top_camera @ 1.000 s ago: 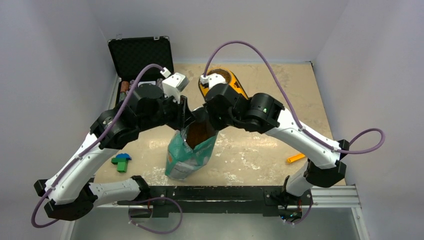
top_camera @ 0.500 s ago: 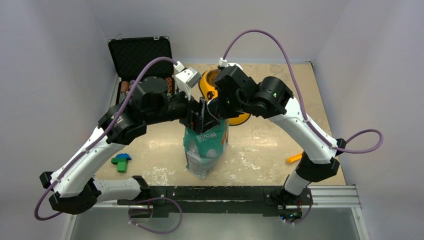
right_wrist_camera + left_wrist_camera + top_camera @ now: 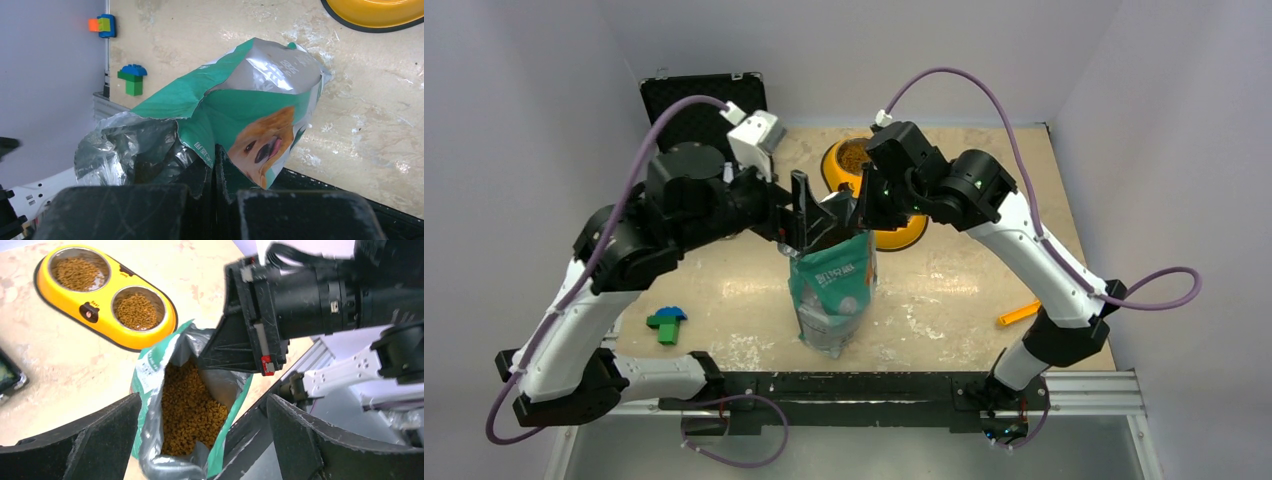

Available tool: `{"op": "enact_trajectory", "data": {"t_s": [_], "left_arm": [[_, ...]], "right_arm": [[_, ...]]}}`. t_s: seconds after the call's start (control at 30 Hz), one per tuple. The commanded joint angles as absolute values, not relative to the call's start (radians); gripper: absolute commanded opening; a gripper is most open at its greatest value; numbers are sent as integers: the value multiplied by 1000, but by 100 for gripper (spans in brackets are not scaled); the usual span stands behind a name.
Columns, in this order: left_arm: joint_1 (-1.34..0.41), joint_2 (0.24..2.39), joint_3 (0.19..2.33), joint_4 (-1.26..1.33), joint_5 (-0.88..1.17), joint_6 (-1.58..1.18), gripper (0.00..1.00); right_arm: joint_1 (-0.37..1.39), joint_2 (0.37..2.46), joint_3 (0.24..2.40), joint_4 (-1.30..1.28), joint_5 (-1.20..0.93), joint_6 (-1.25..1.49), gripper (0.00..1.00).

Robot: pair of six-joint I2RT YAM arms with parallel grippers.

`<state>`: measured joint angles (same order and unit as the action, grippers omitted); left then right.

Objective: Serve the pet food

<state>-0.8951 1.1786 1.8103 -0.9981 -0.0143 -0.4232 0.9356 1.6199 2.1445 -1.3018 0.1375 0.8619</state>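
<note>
My right gripper [image 3: 215, 172] pinched the pouch [image 3: 832, 290] rim; my left gripper [image 3: 203, 402] stood wide, empty. The pet food [image 3: 192, 410] sat loose inside. I judged the foil soft, bottom-heavy: grip rim only.

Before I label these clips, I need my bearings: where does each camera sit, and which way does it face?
Top: overhead from the near edge, looking down on the table; left arm and right arm show.
Left wrist: looks down into the open pouch; its open left tool frames it.
Right wrist: looks down the pouch's outside; right tool shut on its rim.
Shared: all see pouch and bowl.
</note>
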Motion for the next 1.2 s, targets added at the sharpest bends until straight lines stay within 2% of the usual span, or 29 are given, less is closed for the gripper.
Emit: {"op": "enact_trajectory", "data": {"t_s": [0.0,0.3,0.4,0.47,0.8,0.87,0.93,1.0,1.03,1.1,1.17], "left_arm": [[-857,1214,1934,-1203,-113,-572,99],[-821,1278,1868,-1110,230,-590,99],[-827,1254,1792,-956,362,-597,90],[-836,1230,1746,-912,353,-587,87],[-944,1277,1714,-1001,153,-379,68],[-963,1296,1726,-1019,95,-358,60],[-966,1302,1738,-1043,19,-356,46],[-966,1298,1749,-1062,-31,-339,31],[-966,1293,1752,-1072,-48,-330,25],[-965,1278,1745,-1078,-55,-305,11],[-965,1255,1733,-1076,-52,-301,2]], "right_arm": [[933,1505,2162,-1063,115,912,0],[933,1508,2166,-1057,101,912,0],[933,1505,2162,-1057,107,915,0],[933,1507,2161,-1058,107,920,0],[931,1475,2123,-1012,86,930,0],[931,1476,2123,-1021,83,928,0],[931,1471,2114,-1021,75,910,0],[930,1452,2088,-1003,66,855,12],[925,1437,2069,-989,55,808,22],[898,1397,2007,-923,-24,656,47],[849,1344,1940,-866,-121,500,62]]}}
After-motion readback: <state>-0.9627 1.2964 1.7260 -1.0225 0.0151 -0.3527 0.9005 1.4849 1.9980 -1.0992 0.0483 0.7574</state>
